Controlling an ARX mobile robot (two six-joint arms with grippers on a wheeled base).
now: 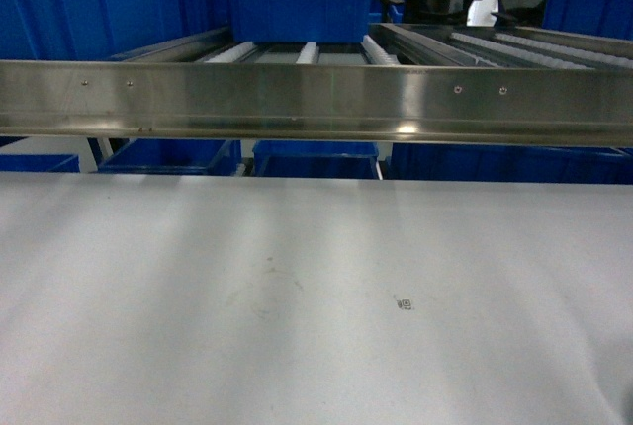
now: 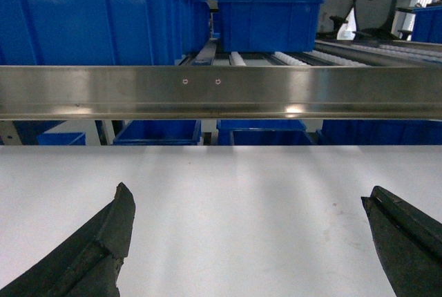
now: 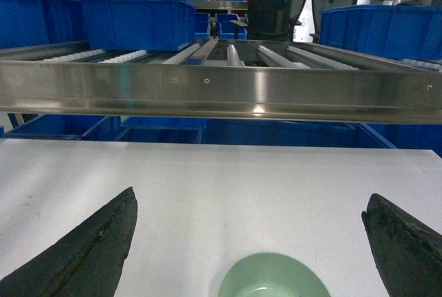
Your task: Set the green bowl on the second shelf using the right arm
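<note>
The green bowl (image 3: 274, 278) sits on the white table (image 3: 221, 193), low in the right wrist view, between the spread fingers (image 3: 90, 248) of the right gripper (image 3: 252, 245) and touching neither. The left gripper (image 2: 252, 245) hangs over bare table with its fingers (image 2: 97, 248) also wide apart, holding nothing. Ahead of both runs a steel rail (image 1: 316, 99) fronting a roller shelf, with blue bins (image 1: 297, 0) on it and below. The head view shows no bowl and no gripper.
</note>
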